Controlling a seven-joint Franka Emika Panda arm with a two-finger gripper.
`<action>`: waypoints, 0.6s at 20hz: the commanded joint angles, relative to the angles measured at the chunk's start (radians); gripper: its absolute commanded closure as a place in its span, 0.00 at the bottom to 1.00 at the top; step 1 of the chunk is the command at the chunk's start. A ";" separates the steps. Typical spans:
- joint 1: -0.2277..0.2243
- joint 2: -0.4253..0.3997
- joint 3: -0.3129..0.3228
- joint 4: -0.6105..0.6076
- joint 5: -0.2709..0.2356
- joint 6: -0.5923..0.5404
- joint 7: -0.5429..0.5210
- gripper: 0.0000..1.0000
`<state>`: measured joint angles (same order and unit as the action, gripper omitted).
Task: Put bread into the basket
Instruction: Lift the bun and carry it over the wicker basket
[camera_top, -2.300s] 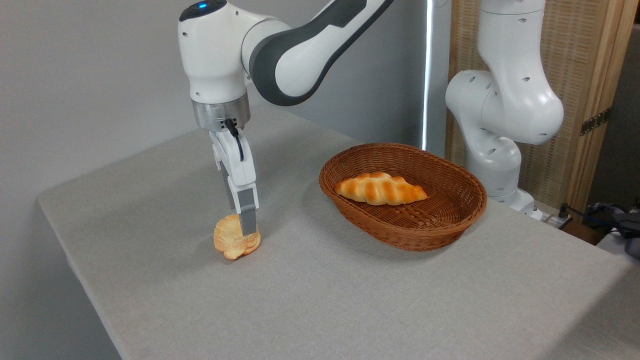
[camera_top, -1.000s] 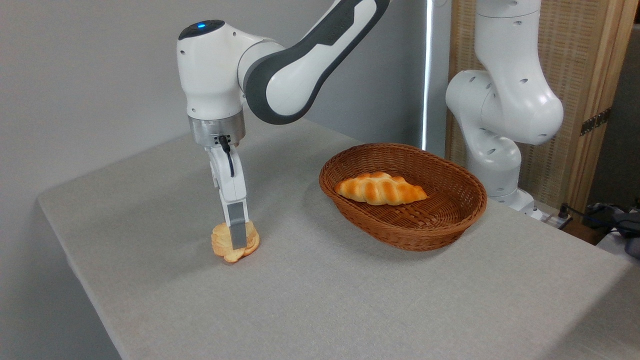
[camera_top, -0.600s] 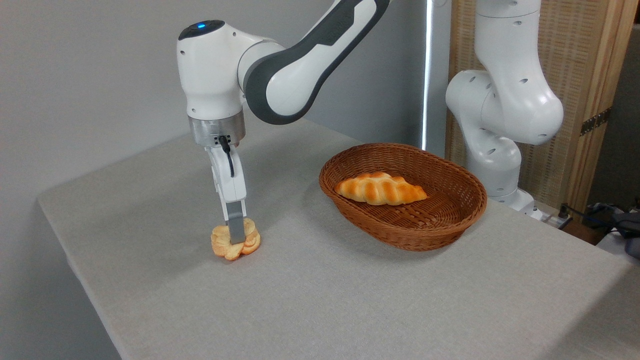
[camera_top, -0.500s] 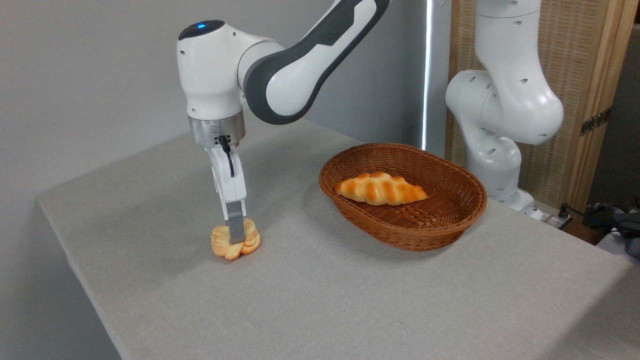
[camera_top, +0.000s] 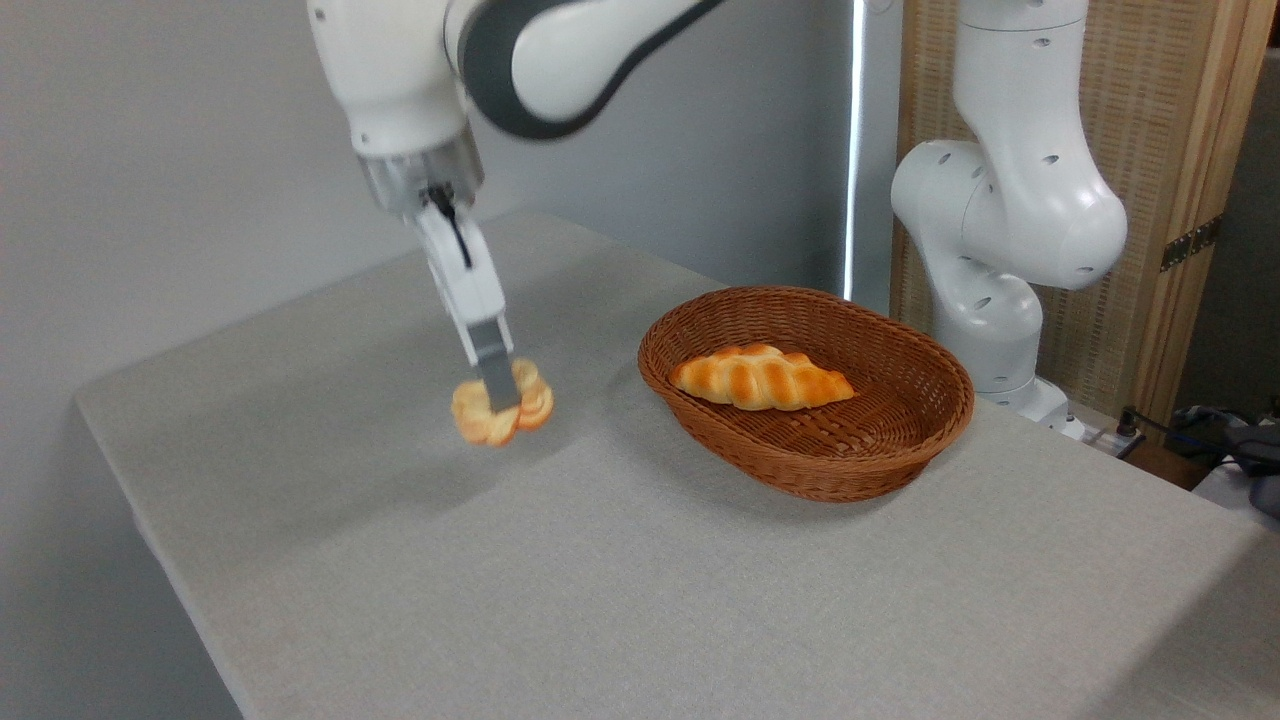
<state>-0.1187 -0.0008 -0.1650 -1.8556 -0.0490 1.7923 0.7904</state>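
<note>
The bread (camera_top: 527, 408), a small knotted golden bun, hangs in the air above the grey table, slightly blurred. My gripper (camera_top: 498, 398) is shut on it, with one grey finger running down across its front; the other finger is hidden behind the bun. The brown wicker basket (camera_top: 905, 452) stands on the table to the right, well apart from the bun and lower than it.
A longer twisted loaf (camera_top: 760, 379) lies inside the basket. The arm's white base (camera_top: 1000, 220) rises behind the basket at the right. The table's left edge (camera_top: 130, 490) is well away from the bun. Cables and dark objects lie at far right (camera_top: 1230, 440).
The gripper closed on the bun on the table, then lifted it clear and carried it up and a little to the right, toward the basket.
</note>
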 joint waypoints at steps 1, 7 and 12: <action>0.001 -0.077 0.050 0.021 -0.046 -0.097 0.009 0.70; -0.002 -0.282 0.097 -0.117 -0.045 -0.169 0.045 0.70; -0.003 -0.533 0.139 -0.364 -0.042 -0.177 0.200 0.70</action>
<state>-0.1149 -0.3500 -0.0650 -2.0421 -0.0738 1.6162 0.9045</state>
